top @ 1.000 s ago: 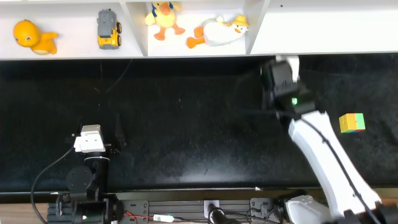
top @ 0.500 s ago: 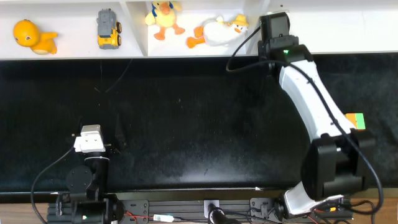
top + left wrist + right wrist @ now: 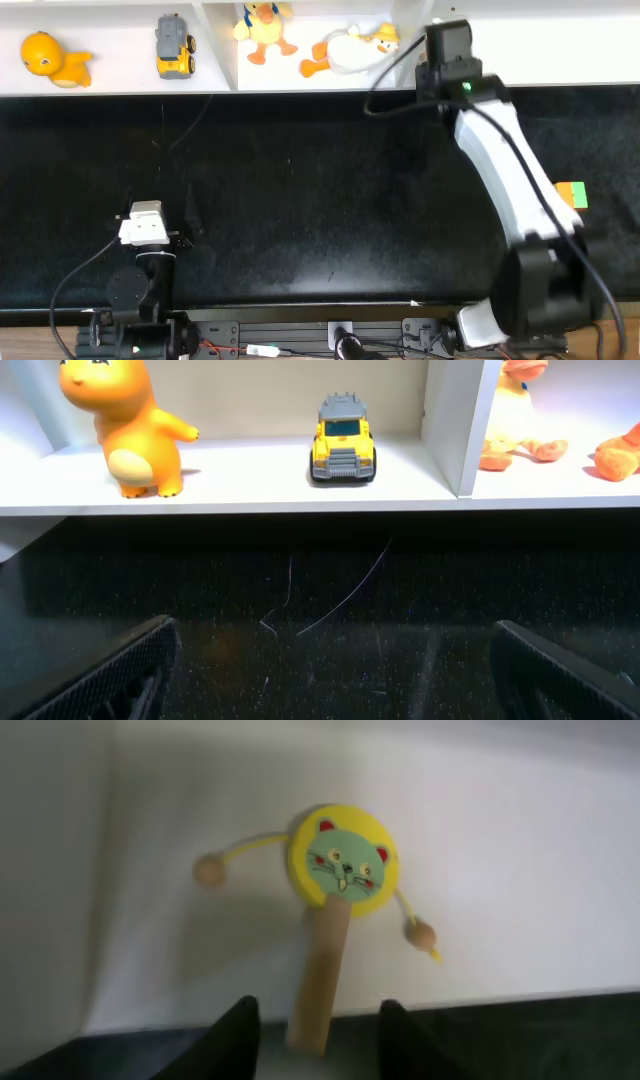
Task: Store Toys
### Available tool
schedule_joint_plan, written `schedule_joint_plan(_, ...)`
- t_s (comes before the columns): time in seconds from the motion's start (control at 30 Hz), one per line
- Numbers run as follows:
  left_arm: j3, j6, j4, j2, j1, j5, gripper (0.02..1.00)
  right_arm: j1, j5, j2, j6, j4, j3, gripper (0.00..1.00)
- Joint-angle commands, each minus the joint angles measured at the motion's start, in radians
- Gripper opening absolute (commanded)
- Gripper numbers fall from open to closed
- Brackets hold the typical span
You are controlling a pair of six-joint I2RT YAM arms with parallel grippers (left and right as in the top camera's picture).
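While my right gripper (image 3: 315, 1012) hangs at the white shelf (image 3: 520, 870), its fingers are apart. The wooden handle (image 3: 322, 970) of the cat-face rattle drum (image 3: 340, 860) lies between them, and I do not think they are pinching it. The drum lies flat on the shelf, with one bead (image 3: 208, 870) out on each side on a string. The end of the handle seems to poke a little past the front edge.

That is what worries me. If a finger bumps the handle when I pull away, the drum could slide off and drop to the black table (image 3: 300, 200). A bead string could catch on a finger too and drag the toy along.

My left gripper (image 3: 332, 630) sits well above the table, fingers wide apart and holding nothing, facing the yellow truck (image 3: 343, 440). A coloured cube (image 3: 572, 194) waits on the table beside my right arm.

I can read no words on anything, and the drum shows just a cat face.
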Motion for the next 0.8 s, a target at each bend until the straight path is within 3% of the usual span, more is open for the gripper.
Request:
schedule_joint_plan(0.03,0.0,-0.006,-0.003,-0.012,-0.002,0.013,0.998,0.026,-0.061,-0.296,0.058,-0.039,-0.171,0.581)
schedule_joint_plan(0.07,0.0,-0.006,-0.003,-0.012,-0.002,0.013,0.998,0.028,-0.064,-0.369,0.088,-0.067,-0.233,0.632)
schedule_joint_plan(0.17,0.0,-0.006,-0.003,-0.012,-0.002,0.013,0.998,0.024,-0.061,-0.549,0.113,-0.176,-0.371,0.996)
schedule_joint_plan(0.4,0.0,-0.006,-0.003,-0.012,-0.002,0.013,0.998,0.012,-0.064,-0.809,0.114,-0.501,-0.495,0.996)
schedule_joint_plan(0.63,0.0,-0.006,-0.003,-0.012,-0.002,0.013,0.998,0.012,-0.067,-0.891,0.114,-0.488,-0.515,0.996)
schedule_joint_plan(0.8,0.0,-0.006,-0.003,-0.012,-0.002,0.013,0.998,-0.039,-0.243,-0.868,0.11,-0.433,-0.532,0.993)
